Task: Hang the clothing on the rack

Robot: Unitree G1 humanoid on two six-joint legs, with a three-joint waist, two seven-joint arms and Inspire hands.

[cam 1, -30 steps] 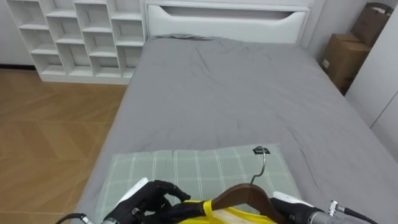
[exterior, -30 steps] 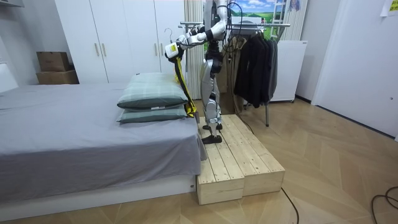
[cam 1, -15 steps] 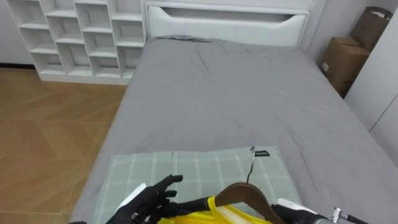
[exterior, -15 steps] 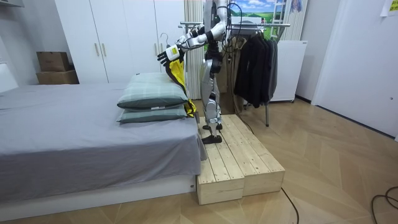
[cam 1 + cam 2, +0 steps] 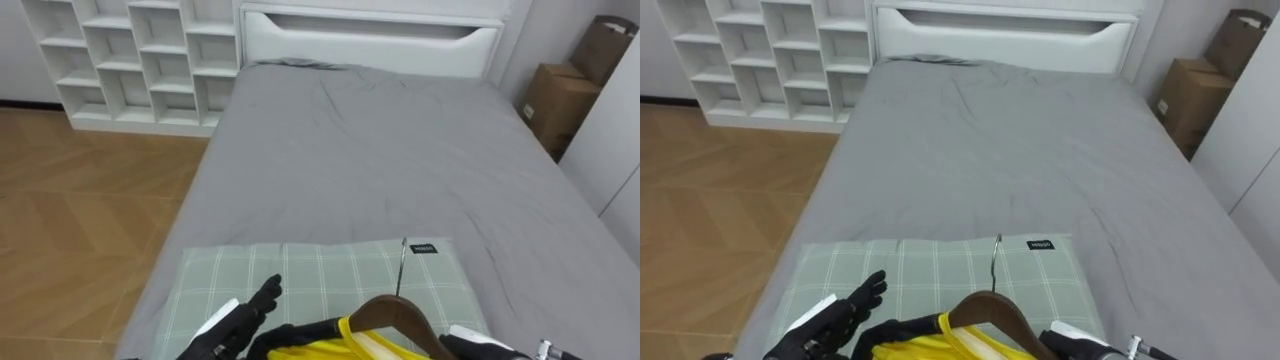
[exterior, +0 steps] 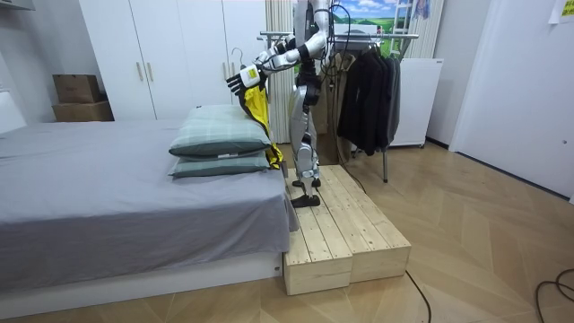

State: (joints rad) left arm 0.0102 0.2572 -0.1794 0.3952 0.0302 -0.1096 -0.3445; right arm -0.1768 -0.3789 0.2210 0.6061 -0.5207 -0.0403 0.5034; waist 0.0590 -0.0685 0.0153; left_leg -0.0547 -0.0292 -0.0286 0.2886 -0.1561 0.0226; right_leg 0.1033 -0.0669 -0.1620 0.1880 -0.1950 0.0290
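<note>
One yellow garment (image 5: 335, 346) already sits on a wooden hanger (image 5: 392, 312), so the first part of the job looks done. What is left, as I judge it, is the hanging itself. The hanger's metal hook stands free in the air above the checked pillow (image 5: 300, 270) at the near end of the bed (image 5: 380, 160), and the robot faces the bed from a wooden platform (image 6: 350, 233) beside it. The clothes rack (image 6: 377, 38) with its dark clothes (image 6: 368, 90) is behind its back, so a turn seems needed before the hook can go over the rail. The left hand (image 5: 245, 325) hovers just beside the garment's left shoulder with its fingers apart and straight, gripping nothing. The right hand (image 5: 480, 343) shows as a pale sliver at the lower edge under the hanger's right arm, and I cannot tell how its fingers stand. Most of the garment is cut off below in the eye views. In the room view it hangs down in front of the robot beside the pillow.
</note>
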